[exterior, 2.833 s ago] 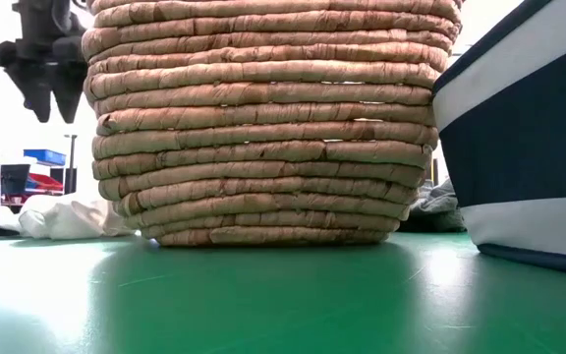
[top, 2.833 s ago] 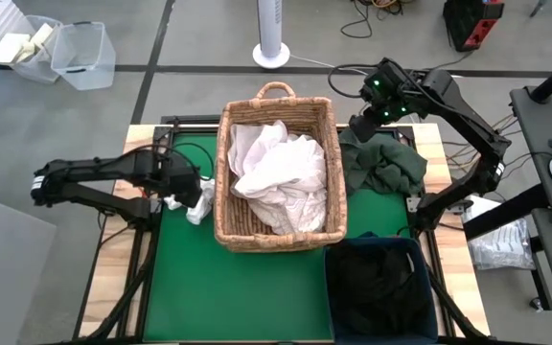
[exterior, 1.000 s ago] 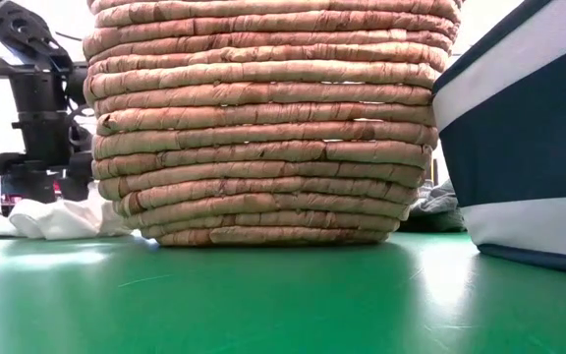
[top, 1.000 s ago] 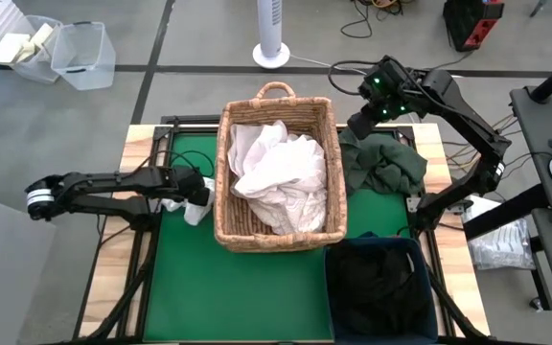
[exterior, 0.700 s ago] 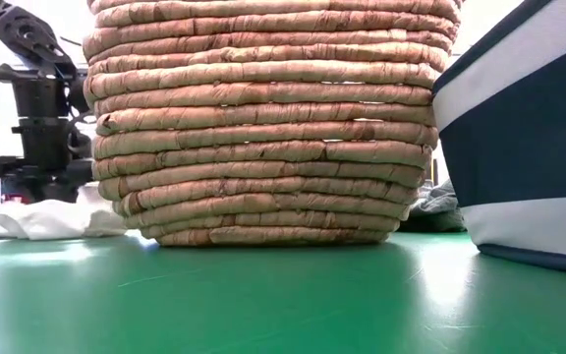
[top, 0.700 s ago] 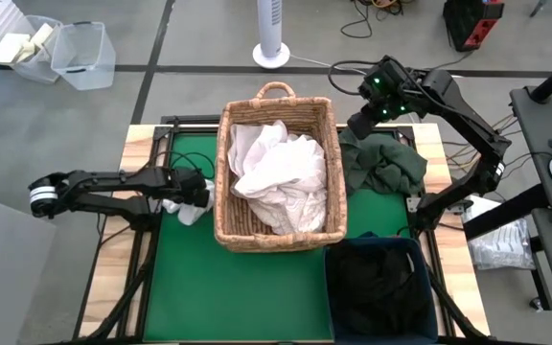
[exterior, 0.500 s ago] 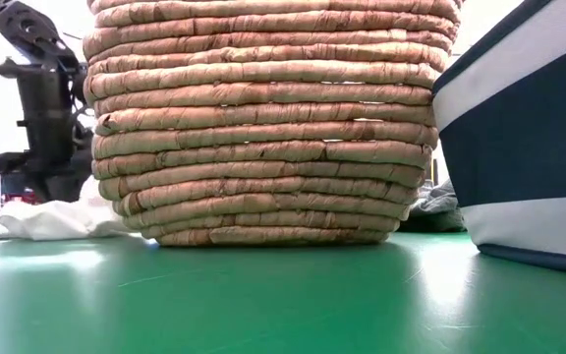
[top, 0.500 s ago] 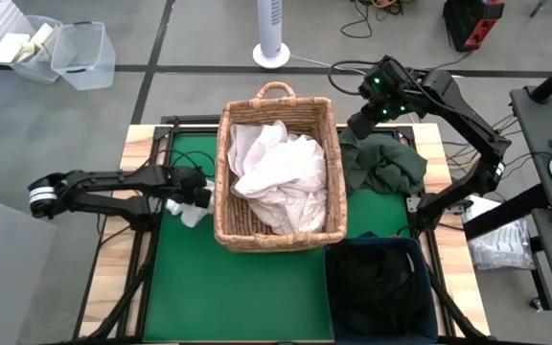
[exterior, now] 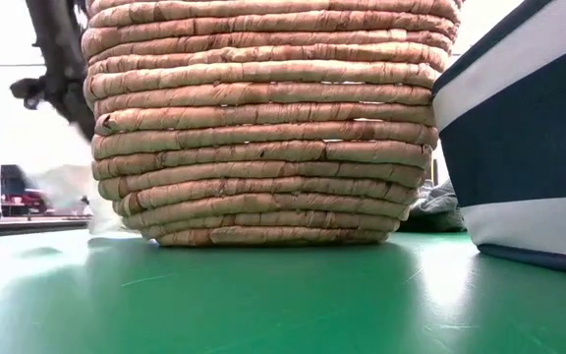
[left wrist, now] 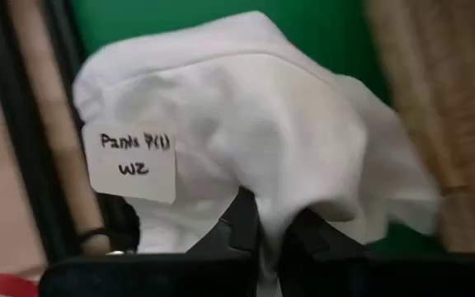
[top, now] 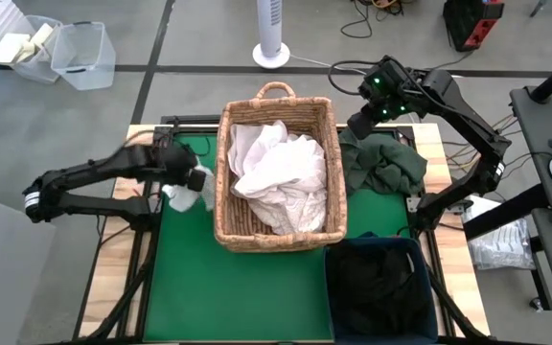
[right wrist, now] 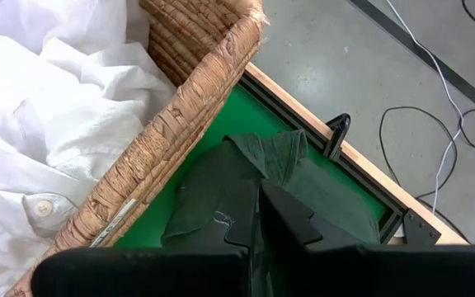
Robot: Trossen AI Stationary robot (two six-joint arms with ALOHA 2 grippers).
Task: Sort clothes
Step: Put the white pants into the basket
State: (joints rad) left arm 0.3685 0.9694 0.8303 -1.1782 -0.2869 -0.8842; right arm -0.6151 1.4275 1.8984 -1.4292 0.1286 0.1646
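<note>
A tan wicker basket in the table's middle holds white clothes. My left gripper hovers just left of the basket, shut on a small white garment that bears a paper label. In the low view the garment shows blurred beside the basket. My right gripper is beyond the basket's far right corner, shut and empty above a dark green garment. Black clothes lie in the dark blue bin. My left gripper pinches a bunched fold at the top of the white garment between its two fingers, from above. The cloth hangs below the fingers in loose folds; whether its lower end touches the mat I cannot tell. My right gripper holds nothing and hovers high above the dark green garment. The whole garment lies well below the fingers, heaped on the mat right of the basket.
The green mat lies open in front of the basket, with the bin at the near right corner. Black frame rails run along the table's left edge. A white fan and plastic boxes stand on the floor beyond.
My left gripper has shut on the white garment lying by the basket's left wall, then risen and gone a little toward the far edge. The garment has come up off the mat with it and now hangs below the fingers.
</note>
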